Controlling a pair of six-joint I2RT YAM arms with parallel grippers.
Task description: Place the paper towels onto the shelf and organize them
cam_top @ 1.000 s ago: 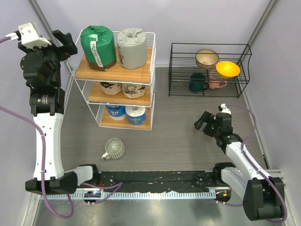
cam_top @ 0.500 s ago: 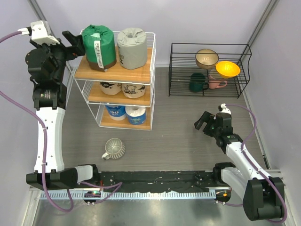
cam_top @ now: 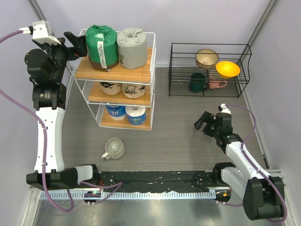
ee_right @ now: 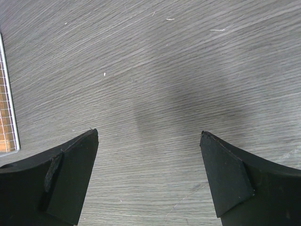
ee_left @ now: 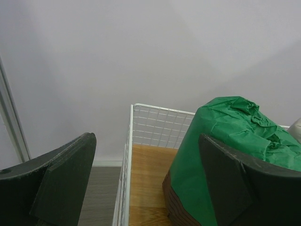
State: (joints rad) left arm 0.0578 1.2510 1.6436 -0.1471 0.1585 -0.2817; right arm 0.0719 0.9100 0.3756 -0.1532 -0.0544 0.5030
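Left end effector (cam_top: 79, 44), wide open and empty, hung beside the green roll (cam_top: 100, 44) on the shelf's (cam_top: 151, 56) top tier. Only tidying seemed left: nudge it square. Right end effector (ee_right: 149, 133) gaped empty above the tabletop (cam_top: 174, 136).

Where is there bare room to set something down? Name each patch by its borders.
Bare grey table lies between the tall white wire shelf and the low black wire rack, and between the pale ribbed mug and the right gripper. A strip of top board shows left of the green wrapped roll. Every tier is crowded.
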